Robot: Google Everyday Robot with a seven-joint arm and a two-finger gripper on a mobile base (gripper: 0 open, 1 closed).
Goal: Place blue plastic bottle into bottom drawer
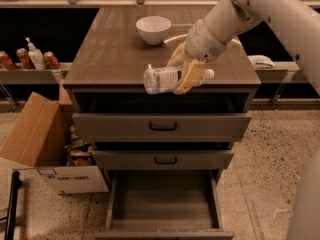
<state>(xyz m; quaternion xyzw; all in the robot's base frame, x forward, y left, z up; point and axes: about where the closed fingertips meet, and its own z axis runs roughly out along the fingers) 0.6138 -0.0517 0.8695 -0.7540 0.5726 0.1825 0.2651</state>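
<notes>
My gripper (184,70) is shut on the blue plastic bottle (162,79), a clear whitish bottle held lying sideways with its white cap to the right. It hangs in the air over the front edge of the cabinet top (110,54), above the drawers. The bottom drawer (164,204) is pulled out wide, showing a plain grey empty inside. It lies well below the bottle, slightly to the front. The two upper drawers (162,126) with black handles stand a little way out.
A white bowl (153,29) sits on the back of the cabinet top. An open cardboard box (45,149) stands on the floor at the left. A white pump bottle (34,54) and cans stand on a low shelf at the far left. My white arm fills the right side.
</notes>
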